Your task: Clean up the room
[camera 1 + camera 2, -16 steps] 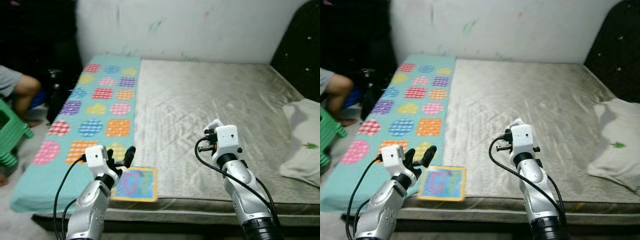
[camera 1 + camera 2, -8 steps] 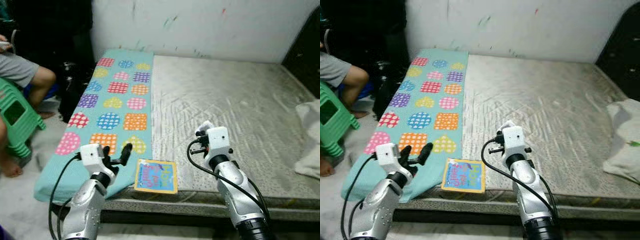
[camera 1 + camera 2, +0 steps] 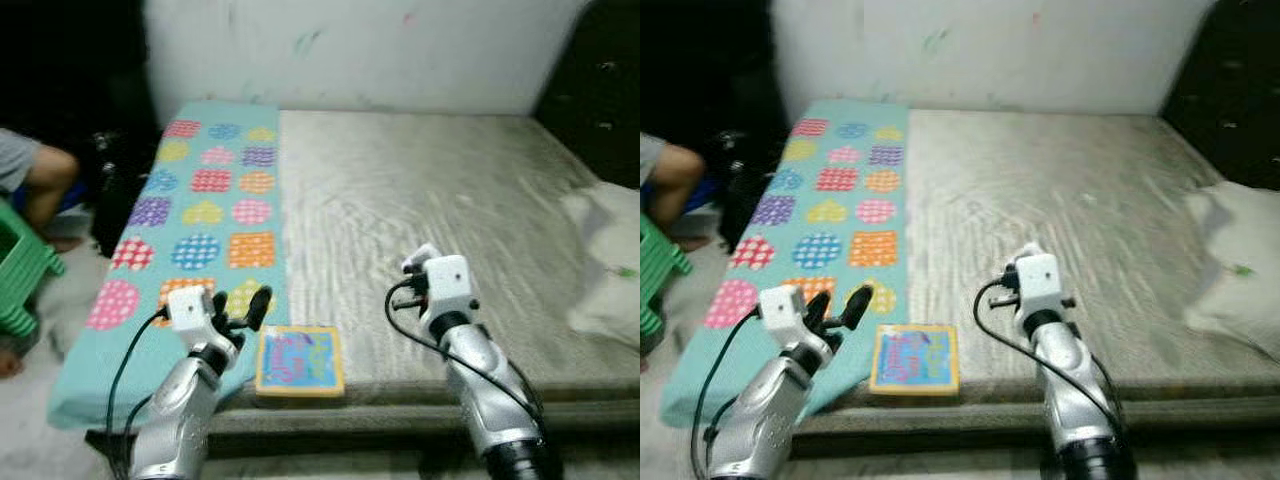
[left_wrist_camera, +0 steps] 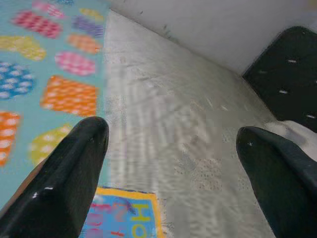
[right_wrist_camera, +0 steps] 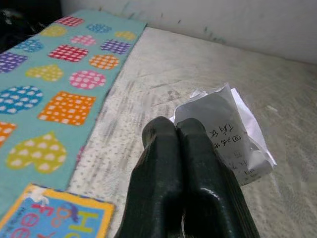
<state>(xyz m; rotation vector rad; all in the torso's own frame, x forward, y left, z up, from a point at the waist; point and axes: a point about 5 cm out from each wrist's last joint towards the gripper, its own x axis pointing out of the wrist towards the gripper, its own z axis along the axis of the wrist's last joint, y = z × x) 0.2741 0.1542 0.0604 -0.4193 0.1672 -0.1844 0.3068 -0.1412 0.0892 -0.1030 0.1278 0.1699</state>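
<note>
My right gripper (image 5: pixel 177 130) is shut on a crumpled white paper (image 5: pixel 232 133) with printed writing, held well above the grey mattress (image 3: pixel 420 190) near its front edge; the paper (image 3: pixel 419 257) sticks out beyond the wrist. The left gripper (image 3: pixel 240 308) hovers open over the front end of a teal mat (image 3: pixel 200 200) with coloured dotted shapes, and its fingers (image 4: pixel 74 163) stand wide apart with nothing between them. A colourful square picture book (image 3: pixel 298 360) lies flat at the bed's front edge, just right of the left gripper.
A white pillow (image 3: pixel 610 260) lies at the bed's right side below a black headboard (image 3: pixel 590 90). Left of the bed are a seated person's knee (image 3: pixel 40 175), a green stool (image 3: pixel 20 270) and a dark bag (image 3: pixel 110 190). A white wall runs behind.
The whole picture has swung left and back again, so the camera moved. Both arms keep their places over the bed; the right gripper still holds the paper and the left stays open.
</note>
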